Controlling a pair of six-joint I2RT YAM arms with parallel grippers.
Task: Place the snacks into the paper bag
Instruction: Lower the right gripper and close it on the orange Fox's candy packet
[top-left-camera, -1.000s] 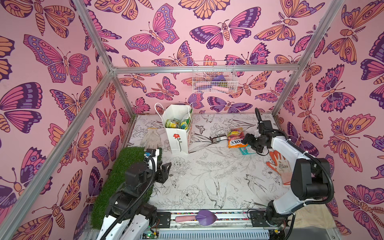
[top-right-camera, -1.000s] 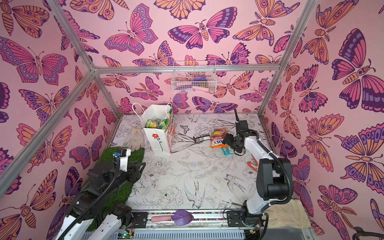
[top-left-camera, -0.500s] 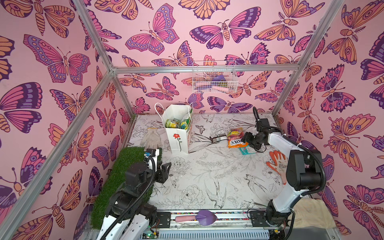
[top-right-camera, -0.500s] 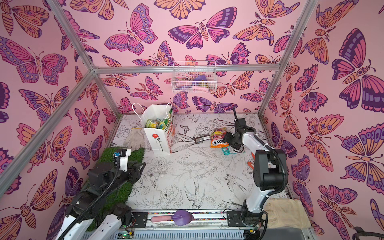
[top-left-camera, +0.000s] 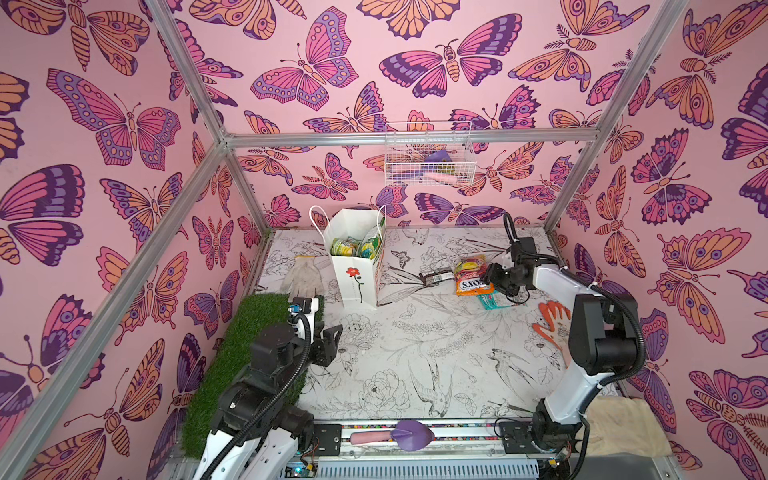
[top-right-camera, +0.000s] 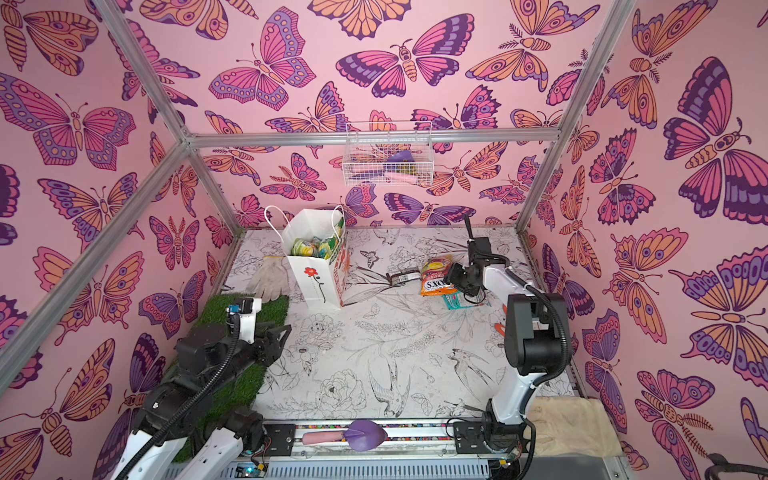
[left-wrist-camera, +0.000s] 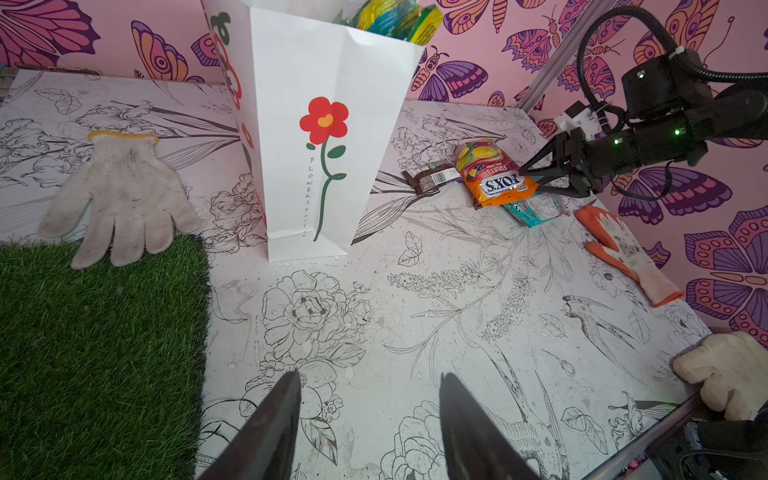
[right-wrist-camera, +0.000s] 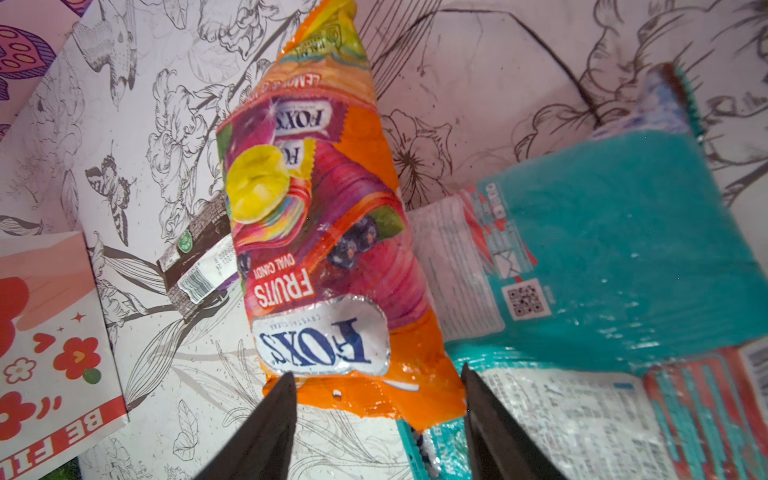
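Observation:
The white paper bag (top-left-camera: 356, 277) (top-right-camera: 318, 282) (left-wrist-camera: 299, 83) with a red flower stands upright at the back left, and yellow-green snacks (top-left-camera: 353, 247) show in its mouth. To its right on the table lie a dark brown bar (top-left-camera: 436, 276) (right-wrist-camera: 195, 266), an orange FOX'S bag (top-left-camera: 471, 276) (top-right-camera: 435, 279) (left-wrist-camera: 490, 174) (right-wrist-camera: 324, 232) and a teal packet (top-left-camera: 496, 300) (left-wrist-camera: 536, 208) (right-wrist-camera: 602, 241). My right gripper (top-left-camera: 490, 277) (top-right-camera: 453, 277) (left-wrist-camera: 530, 180) (right-wrist-camera: 376, 376) is open, its fingers straddling the orange bag's near end. My left gripper (top-left-camera: 330, 345) (left-wrist-camera: 370, 374) hangs open and empty over the front left of the table.
A white glove (top-left-camera: 303, 276) (left-wrist-camera: 120, 199) lies left of the bag beside a green grass mat (top-left-camera: 245, 353). An orange glove (top-left-camera: 552, 320) (left-wrist-camera: 623, 249) lies by the right wall. A wire basket (top-left-camera: 428, 160) hangs on the back wall. A purple trowel (top-left-camera: 407, 434) rests on the front rail.
My right arm has swung its elbow back while the gripper stayed at the orange bag's end, and its jaws have narrowed around it. The left arm has not moved.

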